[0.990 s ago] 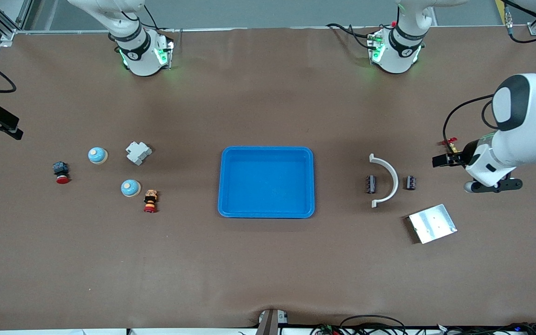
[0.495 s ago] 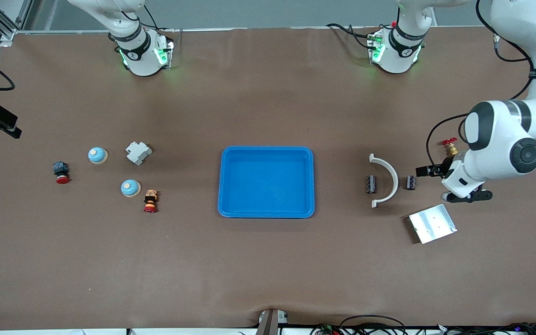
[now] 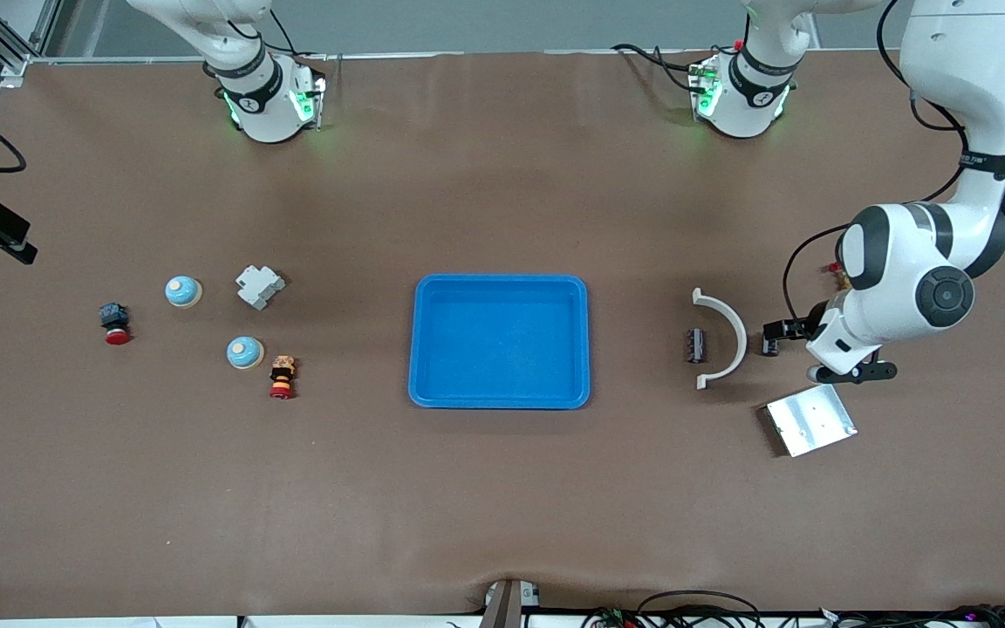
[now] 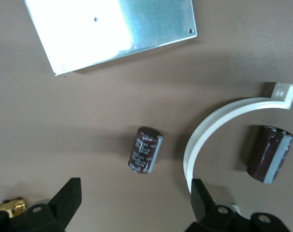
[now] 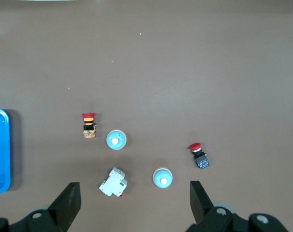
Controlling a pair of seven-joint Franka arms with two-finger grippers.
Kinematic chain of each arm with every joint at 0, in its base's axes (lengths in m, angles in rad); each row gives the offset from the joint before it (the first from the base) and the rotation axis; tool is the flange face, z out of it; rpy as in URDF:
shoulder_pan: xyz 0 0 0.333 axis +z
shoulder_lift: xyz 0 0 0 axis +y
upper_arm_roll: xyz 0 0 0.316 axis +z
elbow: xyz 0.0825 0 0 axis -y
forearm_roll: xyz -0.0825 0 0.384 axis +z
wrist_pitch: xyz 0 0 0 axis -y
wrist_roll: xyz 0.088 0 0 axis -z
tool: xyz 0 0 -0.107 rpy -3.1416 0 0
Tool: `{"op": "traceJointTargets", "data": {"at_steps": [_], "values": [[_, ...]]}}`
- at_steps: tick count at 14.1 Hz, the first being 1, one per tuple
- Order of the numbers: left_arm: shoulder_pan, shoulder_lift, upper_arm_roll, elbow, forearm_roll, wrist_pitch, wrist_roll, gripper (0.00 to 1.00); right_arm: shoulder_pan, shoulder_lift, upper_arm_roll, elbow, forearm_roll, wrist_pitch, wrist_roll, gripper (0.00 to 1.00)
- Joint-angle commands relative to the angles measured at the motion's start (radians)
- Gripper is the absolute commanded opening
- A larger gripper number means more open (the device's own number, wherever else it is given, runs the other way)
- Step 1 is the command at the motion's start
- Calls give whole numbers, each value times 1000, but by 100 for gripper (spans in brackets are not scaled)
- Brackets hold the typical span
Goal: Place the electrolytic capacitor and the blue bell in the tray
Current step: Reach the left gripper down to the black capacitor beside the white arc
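Note:
The blue tray (image 3: 426, 342) lies mid-table. Two dark electrolytic capacitors lie toward the left arm's end: one (image 3: 695, 345) inside a white arc bracket (image 3: 734, 324), the other (image 3: 769, 347) (image 4: 145, 150) outside it. My left gripper (image 3: 783, 331) (image 4: 135, 182) hangs open low over the outer capacitor, which lies just ahead of its fingers, untouched. Two blue bells (image 3: 182, 290) (image 3: 244, 352) stand toward the right arm's end. My right gripper (image 5: 133, 188) waits open high above the bells (image 5: 116, 140) (image 5: 161, 178), holding nothing.
A silver metal plate (image 3: 810, 419) lies nearer the camera than the capacitors. A brass valve (image 3: 836, 272) sits by the left arm. Around the bells are a white breaker (image 3: 259, 286), a red push button (image 3: 114, 323) and an orange-and-red button (image 3: 282, 377).
The left arm has swung in from the table's end toward the bracket, bringing its open gripper over the outer capacitor. Nothing on the table has moved.

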Motion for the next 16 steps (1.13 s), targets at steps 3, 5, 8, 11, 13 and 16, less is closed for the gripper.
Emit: {"op": "traceJointTargets", "data": {"at_steps": [3,5,8,11,13,16], "values": [[-8,73,0,-6,22,109,-13,100,-33,-28,14,-31,7,16,-9,100],[-11,98,0,-7,24,145,-13,100,-32,-30,14,-31,7,17,-9,100],[-14,98,0,-18,24,145,-13,100,-30,-28,15,-33,7,21,-7,100],[-12,93,0,-30,24,145,-13,100,-30,-30,15,-34,7,17,-12,100],[-14,96,0,-33,24,145,-13,100,-30,-28,17,-39,7,23,-10,100],[-15,96,0,-35,36,145,-8,100,-24,-28,21,-37,9,41,-9,100]]}}
